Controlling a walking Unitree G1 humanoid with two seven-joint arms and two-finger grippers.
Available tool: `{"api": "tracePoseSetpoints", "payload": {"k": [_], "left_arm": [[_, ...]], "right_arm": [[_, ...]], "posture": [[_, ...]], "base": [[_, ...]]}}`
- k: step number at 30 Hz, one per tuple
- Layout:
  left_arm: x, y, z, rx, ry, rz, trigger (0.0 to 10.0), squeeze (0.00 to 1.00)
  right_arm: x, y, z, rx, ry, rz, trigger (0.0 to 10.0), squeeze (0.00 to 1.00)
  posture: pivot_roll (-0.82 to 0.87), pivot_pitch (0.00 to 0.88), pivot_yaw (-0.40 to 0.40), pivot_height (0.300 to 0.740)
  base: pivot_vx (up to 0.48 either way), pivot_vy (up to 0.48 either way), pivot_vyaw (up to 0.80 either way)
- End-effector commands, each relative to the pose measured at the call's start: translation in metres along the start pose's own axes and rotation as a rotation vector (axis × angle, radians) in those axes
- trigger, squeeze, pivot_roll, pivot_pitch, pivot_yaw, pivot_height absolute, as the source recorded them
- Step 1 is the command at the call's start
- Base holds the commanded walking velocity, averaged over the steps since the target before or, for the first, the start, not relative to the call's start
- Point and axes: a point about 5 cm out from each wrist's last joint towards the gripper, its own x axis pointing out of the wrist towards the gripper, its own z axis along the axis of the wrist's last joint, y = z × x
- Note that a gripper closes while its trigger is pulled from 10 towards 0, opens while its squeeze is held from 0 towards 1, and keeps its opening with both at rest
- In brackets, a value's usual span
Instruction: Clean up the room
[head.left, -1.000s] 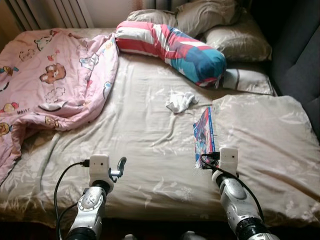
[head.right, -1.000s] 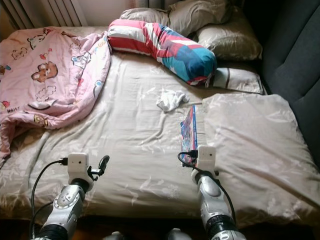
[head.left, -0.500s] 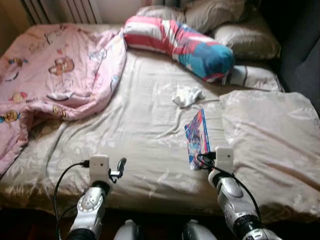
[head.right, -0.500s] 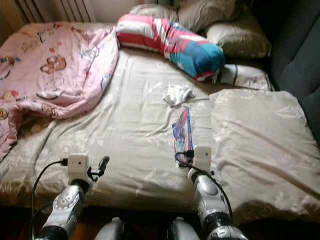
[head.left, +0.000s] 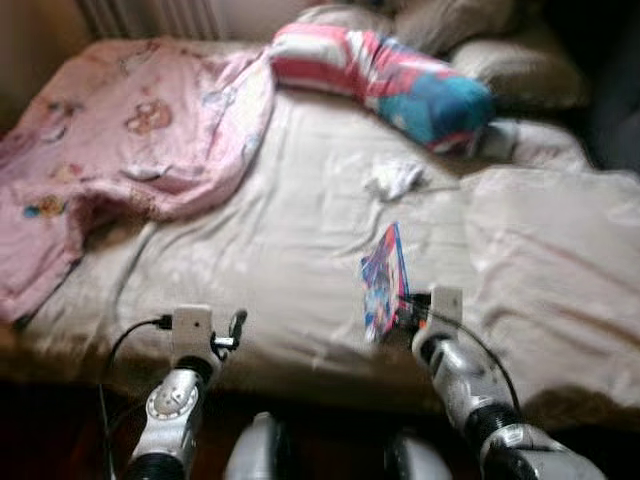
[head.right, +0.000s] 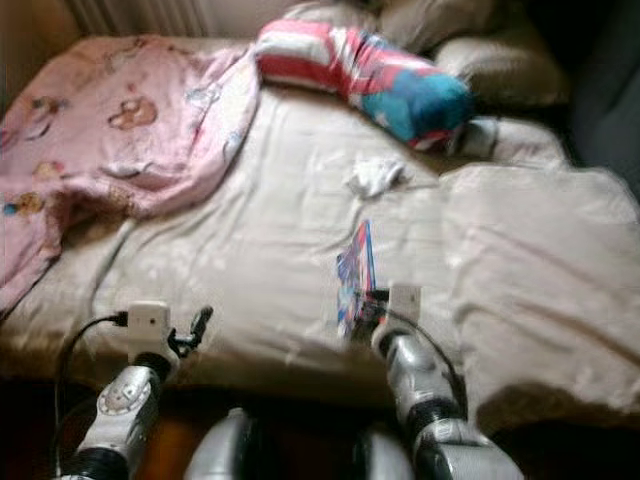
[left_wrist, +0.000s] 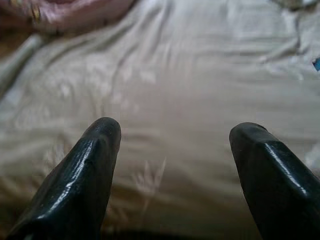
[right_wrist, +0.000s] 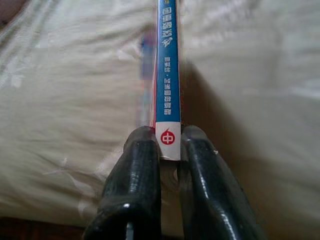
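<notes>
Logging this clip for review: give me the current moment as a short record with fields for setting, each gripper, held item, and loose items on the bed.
setting: bed with beige sheet, seen from its side
right gripper: shut on the spine of a thin book, book on edge above the sheet
left gripper: open, over bare sheet
loose items: white cloth; pink quilt bunched on the robot's left; striped bolster near the pillows
image quality: head views blurred

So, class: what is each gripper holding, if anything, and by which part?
The right gripper clamps a thin book by the end of its blue spine. The left gripper is open above the bed sheet, holding nothing.
</notes>
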Motion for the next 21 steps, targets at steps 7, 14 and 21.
{"api": "tracePoseSetpoints", "payload": {"k": [7,14,21], "left_arm": [[-0.004,0.005,-0.002,0.032,0.020,-0.011,10.0,0.00],[-0.006,0.004,-0.002,0.039,0.022,-0.024,10.0,0.00],[-0.010,0.008,-0.003,0.050,0.025,-0.027,10.0,0.00]], "right_arm": [[-0.003,-0.017,0.002,0.041,0.005,-0.072,10.0,0.00],[-0.005,-0.027,0.001,0.053,0.021,-0.122,10.0,0.00],[0.000,-0.011,0.021,0.024,-0.081,-0.027,10.0,0.00]], "posture": [[0.03,0.218,0.061,0.646],[0.04,0.229,0.074,0.646],[0.05,0.243,0.087,0.646]], "base": [[0.000,0.000,0.00],[0.000,0.000,0.00],[0.000,0.000,0.00]]}}
